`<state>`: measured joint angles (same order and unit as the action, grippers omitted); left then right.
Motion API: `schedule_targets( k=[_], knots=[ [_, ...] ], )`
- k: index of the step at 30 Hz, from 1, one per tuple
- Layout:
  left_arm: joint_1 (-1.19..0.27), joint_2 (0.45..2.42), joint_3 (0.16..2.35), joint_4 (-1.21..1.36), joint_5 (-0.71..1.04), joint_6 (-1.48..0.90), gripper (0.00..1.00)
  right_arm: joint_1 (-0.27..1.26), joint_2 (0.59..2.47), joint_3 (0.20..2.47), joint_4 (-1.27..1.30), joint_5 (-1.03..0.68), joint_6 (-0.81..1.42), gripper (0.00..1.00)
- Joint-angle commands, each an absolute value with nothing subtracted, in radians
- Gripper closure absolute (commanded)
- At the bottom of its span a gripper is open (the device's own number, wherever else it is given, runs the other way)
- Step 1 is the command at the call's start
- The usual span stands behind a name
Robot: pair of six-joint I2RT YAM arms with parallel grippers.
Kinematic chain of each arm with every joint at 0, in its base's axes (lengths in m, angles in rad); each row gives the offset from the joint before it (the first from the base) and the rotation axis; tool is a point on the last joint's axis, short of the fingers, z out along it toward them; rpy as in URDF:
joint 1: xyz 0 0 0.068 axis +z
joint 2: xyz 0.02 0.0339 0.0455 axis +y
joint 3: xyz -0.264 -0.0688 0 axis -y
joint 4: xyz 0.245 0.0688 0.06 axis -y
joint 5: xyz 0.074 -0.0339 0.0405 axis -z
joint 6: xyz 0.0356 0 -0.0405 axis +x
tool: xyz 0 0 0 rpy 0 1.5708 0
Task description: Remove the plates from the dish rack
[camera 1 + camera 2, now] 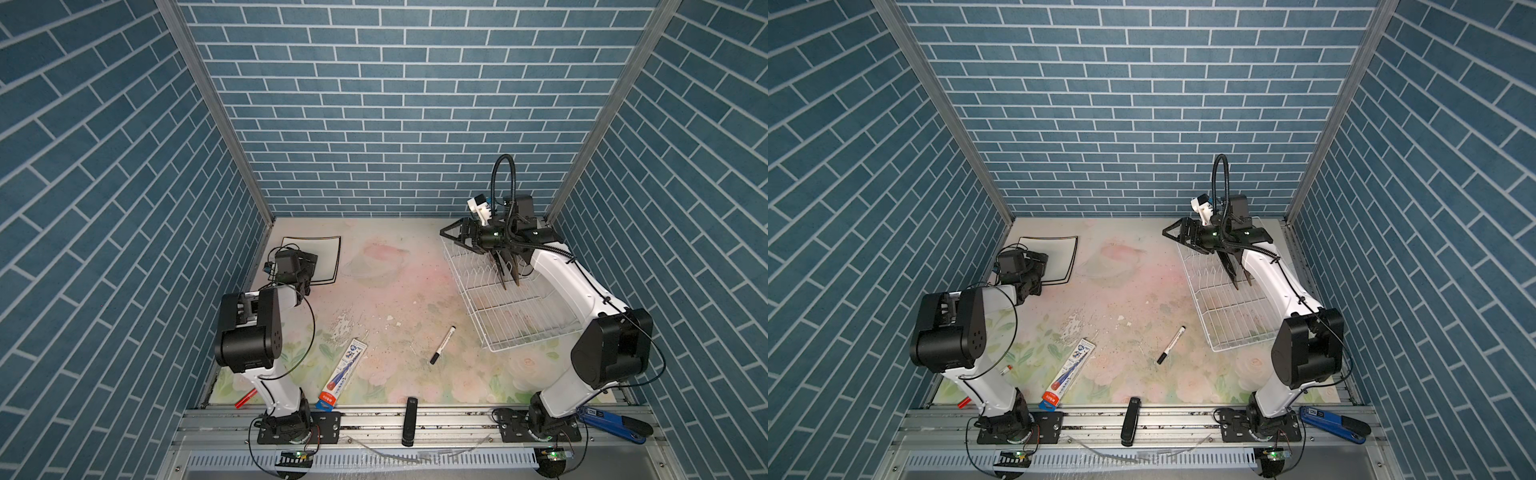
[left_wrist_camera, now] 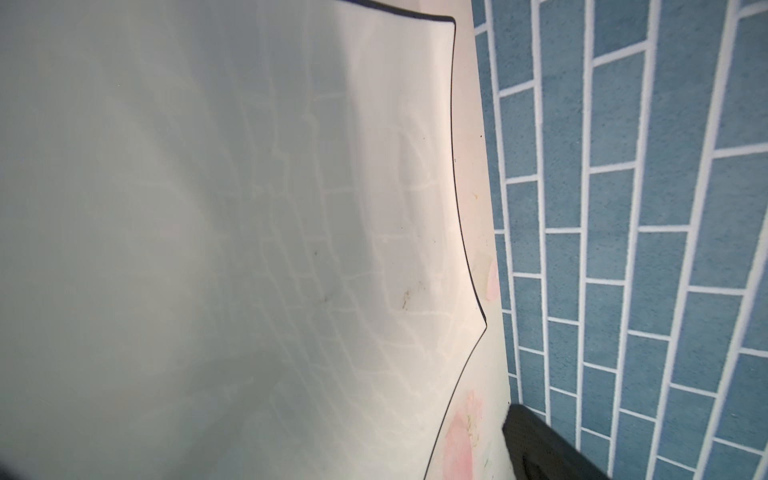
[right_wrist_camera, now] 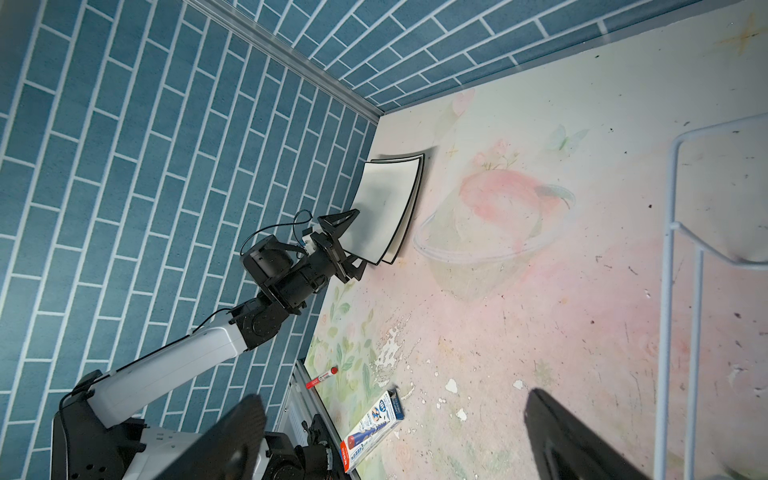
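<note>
Two white, black-rimmed square plates with curved edges lie stacked in the far left corner of the table, the left gripper spread wide at their near edge, while two black plates stand upright in the white wire rack near the wide-open right gripper.

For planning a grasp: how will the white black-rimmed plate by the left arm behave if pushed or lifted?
The white black-rimmed plate reflects the wall tiles, so it is probably glazed and slippery. It lies flat, so a push should slide it, not roll it. Its thin edge looks stiff but could chip.
</note>
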<state>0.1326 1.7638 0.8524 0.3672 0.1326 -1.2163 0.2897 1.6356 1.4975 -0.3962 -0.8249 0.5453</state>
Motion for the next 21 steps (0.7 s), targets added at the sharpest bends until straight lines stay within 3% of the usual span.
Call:
schedule_targets(
  k=[1,21],
  knots=[
    [0.131,1.728,0.887,0.371,0.126,-1.183,0.0,0.287,1.598,1.488,-0.388,-0.816,0.552,0.02],
    [0.133,1.731,0.893,0.315,0.138,-1.18,0.0,0.287,1.586,1.476,-0.39,-0.807,0.552,0.02]
  ],
)
